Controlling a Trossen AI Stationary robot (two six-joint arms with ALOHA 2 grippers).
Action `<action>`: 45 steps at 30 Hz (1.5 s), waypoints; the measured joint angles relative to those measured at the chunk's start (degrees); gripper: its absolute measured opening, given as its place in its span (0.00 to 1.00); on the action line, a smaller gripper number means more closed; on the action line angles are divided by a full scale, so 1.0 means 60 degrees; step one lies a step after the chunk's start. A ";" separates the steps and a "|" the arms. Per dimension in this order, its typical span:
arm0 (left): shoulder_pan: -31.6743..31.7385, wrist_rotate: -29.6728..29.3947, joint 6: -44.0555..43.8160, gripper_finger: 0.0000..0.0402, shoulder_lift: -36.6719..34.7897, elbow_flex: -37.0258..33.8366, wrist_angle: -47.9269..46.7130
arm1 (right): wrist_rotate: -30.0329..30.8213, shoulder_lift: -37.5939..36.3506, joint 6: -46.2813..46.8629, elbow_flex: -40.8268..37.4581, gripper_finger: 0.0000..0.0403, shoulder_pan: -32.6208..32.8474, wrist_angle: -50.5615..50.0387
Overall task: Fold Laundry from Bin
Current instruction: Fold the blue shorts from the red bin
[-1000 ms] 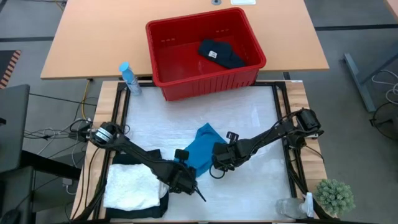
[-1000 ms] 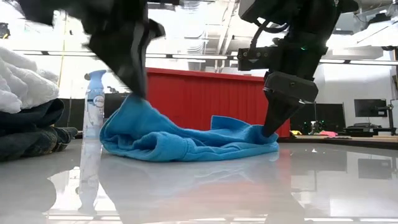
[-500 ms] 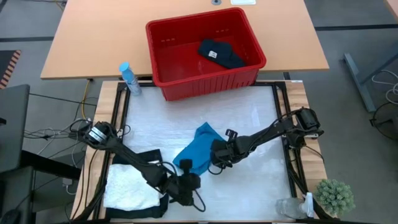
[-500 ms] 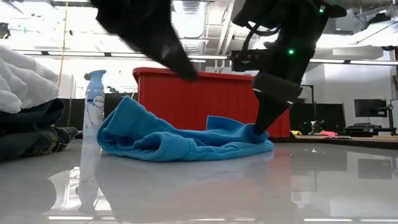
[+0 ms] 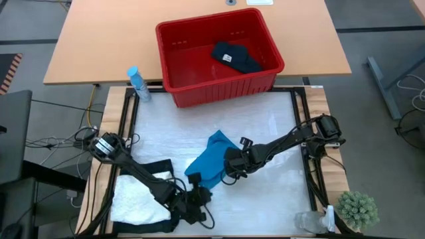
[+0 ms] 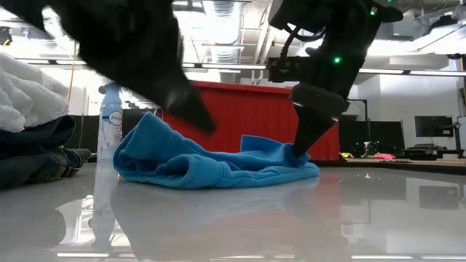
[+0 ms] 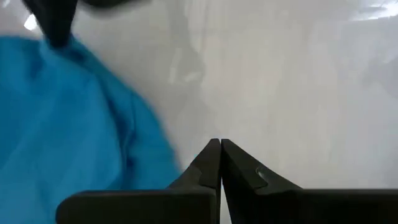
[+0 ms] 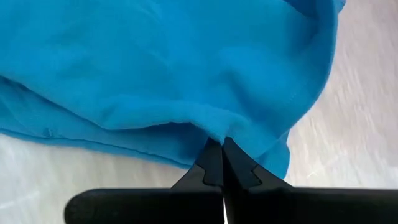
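Blue garment pinched at its right edge, bin at the far side.

From the left: folded white and black laundry point(image 5: 143, 199), then the left gripper point(image 5: 199, 198) clenched on nothing beside the blue garment point(image 5: 209, 161), whose edge the right gripper point(image 5: 230, 174) grasps; the red bin point(image 5: 199, 89) holds a dark item point(image 5: 236, 56).
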 joint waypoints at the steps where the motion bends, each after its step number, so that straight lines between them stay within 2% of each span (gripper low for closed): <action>1: -0.0003 0.0019 -0.0089 0.00 0.0070 -0.0004 -0.0157 | 0.0000 0.0000 -0.0094 0.0000 0.04 0.0000 0.0058; 8: 0.0185 -0.0525 -0.0839 0.00 0.0230 -0.0029 -0.0771 | 0.0003 0.0000 -0.0319 0.0000 0.04 -0.0007 0.0153; 13: 0.0368 -0.0070 -0.0648 0.00 0.0259 -0.0029 -0.0805 | -0.0002 0.0000 -0.0490 0.0000 0.04 -0.0073 0.0192; 19: 0.0618 0.1020 -0.0686 0.00 0.0853 -0.0002 -0.0909 | -0.0007 0.0000 -0.0757 0.0000 0.04 -0.0149 0.0191; 23: 0.0701 0.1034 -0.0777 0.00 0.0816 0.0007 -0.1335 | -0.0038 0.0000 -0.1095 0.0000 0.04 -0.0142 0.0035; 27: 0.0762 0.1510 -0.0837 0.00 0.0758 0.0023 -0.1839 | -0.0029 -0.0004 -0.1212 0.0000 0.04 -0.0150 -0.0501; 34: 0.0781 0.1619 -0.0876 0.00 0.0766 0.0029 -0.2418 | 0.0462 -0.0057 -0.1408 0.0000 0.04 -0.0186 -0.1586; 45: 0.0817 0.1727 -0.1066 0.00 0.0773 0.0019 -0.3349 | 0.0378 -0.0229 -0.1653 0.0000 0.04 0.0165 -0.2113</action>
